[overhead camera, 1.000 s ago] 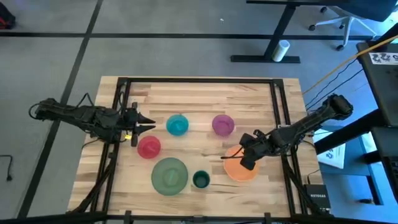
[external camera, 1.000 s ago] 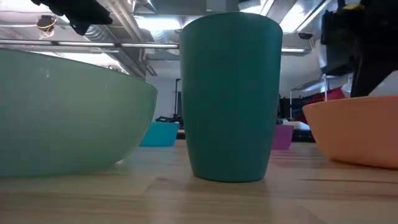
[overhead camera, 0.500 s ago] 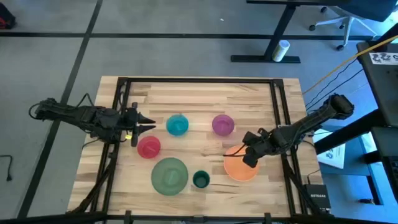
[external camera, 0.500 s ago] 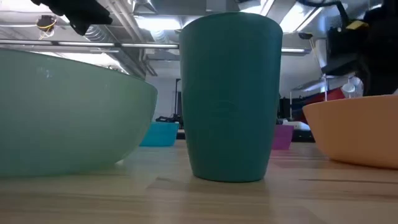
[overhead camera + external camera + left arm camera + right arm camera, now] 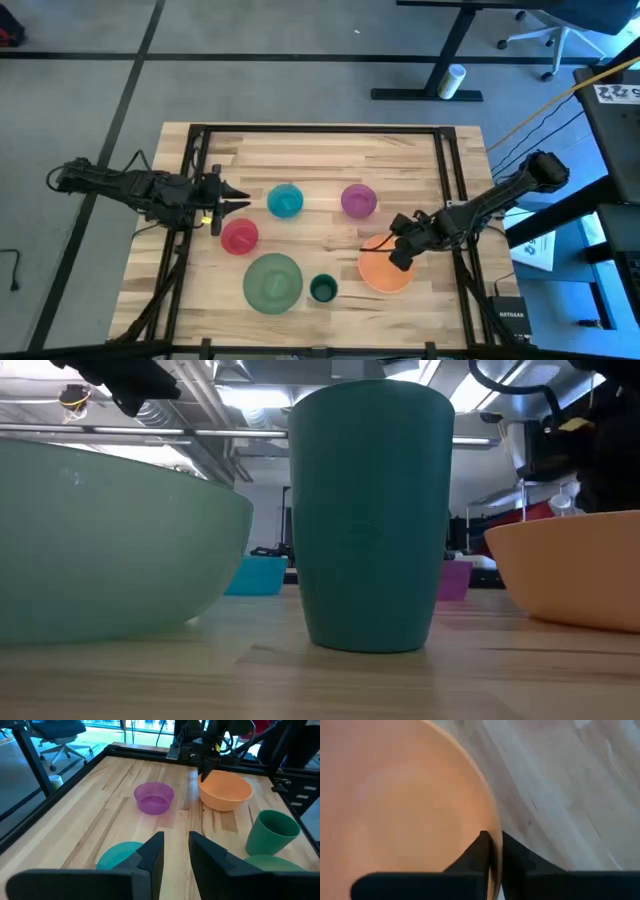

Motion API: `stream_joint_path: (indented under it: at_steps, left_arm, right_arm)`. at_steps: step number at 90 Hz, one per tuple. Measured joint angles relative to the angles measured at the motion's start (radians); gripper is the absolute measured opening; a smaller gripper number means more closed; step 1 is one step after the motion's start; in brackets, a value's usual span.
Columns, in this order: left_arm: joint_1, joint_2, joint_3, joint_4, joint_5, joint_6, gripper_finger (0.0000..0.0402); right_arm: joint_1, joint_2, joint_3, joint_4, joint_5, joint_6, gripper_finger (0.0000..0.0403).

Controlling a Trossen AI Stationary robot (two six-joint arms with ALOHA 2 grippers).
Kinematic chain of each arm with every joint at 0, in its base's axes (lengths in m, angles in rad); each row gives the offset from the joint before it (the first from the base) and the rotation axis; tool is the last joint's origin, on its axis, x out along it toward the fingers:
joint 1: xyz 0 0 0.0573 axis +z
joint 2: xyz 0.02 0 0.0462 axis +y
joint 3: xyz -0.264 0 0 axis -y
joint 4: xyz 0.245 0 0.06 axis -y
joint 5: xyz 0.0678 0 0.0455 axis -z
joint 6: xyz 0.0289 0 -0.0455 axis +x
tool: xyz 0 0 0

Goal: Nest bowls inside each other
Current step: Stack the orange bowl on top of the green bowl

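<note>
Right now the orange bowl (image 5: 386, 270) sits near the table's right edge, toward the front, with the right hand (image 5: 397, 250) at its rim. The right wrist view shows the two fingers pressed onto that rim, one inside the wall and one outside, so the hand is pinching the orange bowl. Judging by this, the step in hand is picking up the orange bowl to nest it.

Just beside it toward the front edge stands the small dark teal cup (image 5: 322, 289), and next to that the large green bowl (image 5: 272, 281). The pink bowl (image 5: 239, 236) lies nearer the left edge, the blue bowl (image 5: 285, 201) and purple bowl (image 5: 358, 200) sit mid-table toward the back, all apart from one another.

The left hand (image 5: 238, 201) waits beside the left edge, near the pink bowl, its fingers slightly spread and holding nothing.

Next, the orange bowl likely needs lifting clear and carrying past the teal cup to the green one, kept level so the thin rim does not slip from the pinch.
</note>
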Motion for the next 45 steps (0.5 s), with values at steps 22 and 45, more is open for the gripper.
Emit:
stream_joint_path:
  at_steps: [22, 45]
  left_arm:
    - [0.0, 0.0, 0.0, 0.0, 0.0, 0.0, 0.0072]
    - [0.0, 0.0, 0.0, 0.001, 0.0, 0.0, 0.0072]
  right_arm:
    - [0.0, -0.012, 0.071, -0.047, 0.089, -0.069, 0.0]
    - [-0.001, -0.106, 0.194, -0.196, 0.272, -0.114, 0.0]
